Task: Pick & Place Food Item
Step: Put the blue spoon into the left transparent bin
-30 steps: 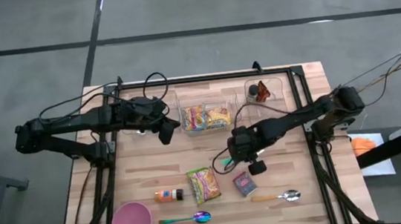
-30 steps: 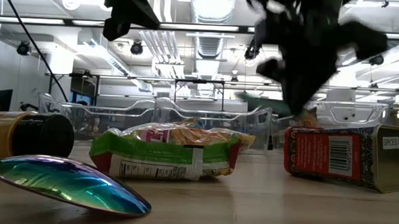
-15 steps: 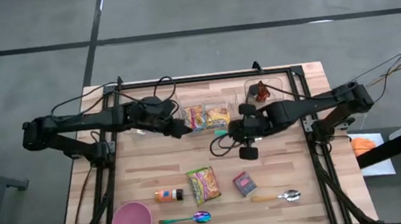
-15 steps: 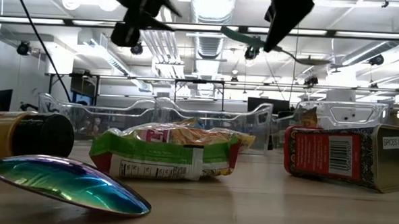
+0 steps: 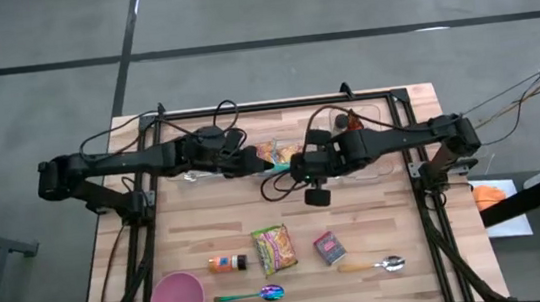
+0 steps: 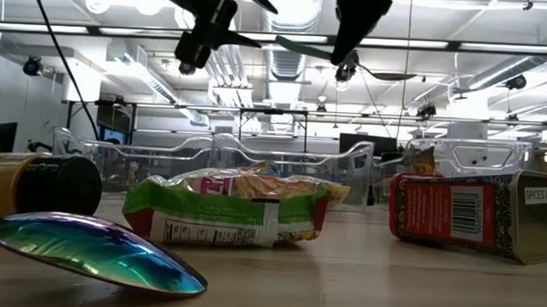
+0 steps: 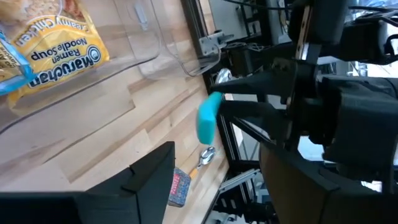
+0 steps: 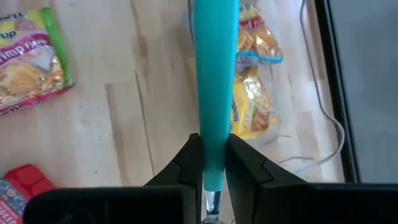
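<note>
A teal-handled utensil [image 8: 214, 93] is held clamped in the right pincer [image 8: 212, 163], whose fingers [image 8: 186, 163] are closed on its handle; its working end cannot be made out. In the high view the right pincer [image 5: 297, 166] is raised above the bench [image 5: 198, 229], just beside the clear tray [image 5: 252, 173] at about 12 o'clock from the bench's middle. Ramen packets [image 5: 272, 153] are seen lying inside that tray. The left pincer [image 5: 249, 163] is held with its jaws spread and nothing between them, close to the teal handle's free end [image 7: 208, 118], at the tray's 9 o'clock side. A ramen packet [image 5: 274, 248] lies flat on the bench at 6 o'clock from the pincers, with a red spice tin [image 5: 330, 248] at its 3 o'clock and an orange spice jar [image 5: 227, 264] at its 9 o'clock. A pink bowl [image 5: 176, 300] and two spoons [image 5: 250, 296] [image 5: 372, 264] are set along the near edge.
</note>
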You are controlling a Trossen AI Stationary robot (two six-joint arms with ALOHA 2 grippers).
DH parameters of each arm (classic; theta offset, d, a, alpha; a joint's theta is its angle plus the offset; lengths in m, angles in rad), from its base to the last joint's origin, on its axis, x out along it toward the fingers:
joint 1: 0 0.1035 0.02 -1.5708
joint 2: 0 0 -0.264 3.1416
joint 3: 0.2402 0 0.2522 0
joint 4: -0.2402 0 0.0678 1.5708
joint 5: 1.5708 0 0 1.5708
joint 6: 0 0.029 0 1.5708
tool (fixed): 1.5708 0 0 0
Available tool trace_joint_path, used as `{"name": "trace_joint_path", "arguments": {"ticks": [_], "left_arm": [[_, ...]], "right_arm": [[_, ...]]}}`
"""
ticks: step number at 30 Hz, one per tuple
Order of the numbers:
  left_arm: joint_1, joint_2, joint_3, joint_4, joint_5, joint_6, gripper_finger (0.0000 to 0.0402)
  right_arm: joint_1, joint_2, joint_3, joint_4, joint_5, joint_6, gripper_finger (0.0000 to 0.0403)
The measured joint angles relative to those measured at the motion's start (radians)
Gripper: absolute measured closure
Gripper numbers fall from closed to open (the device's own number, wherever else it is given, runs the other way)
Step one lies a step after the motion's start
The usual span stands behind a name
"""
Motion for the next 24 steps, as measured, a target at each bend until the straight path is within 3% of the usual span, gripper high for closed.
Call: {"name": "trace_joint_path", "arguments": {"ticks": [19, 24], "left_arm": [[0.0, 0.0, 0.0, 0.037, -0.057, 0.012, 0.0162], [0.0, 0.0, -0.001, 0.036, -0.057, 0.012, 0.018]], "right_arm": [[-0.018, 0.019, 0.064, 0.044, -0.001, -0.049, 0.0367], [-0.019, 0.019, 0.064, 0.078, -0.001, -0.052, 0.0367]]}}
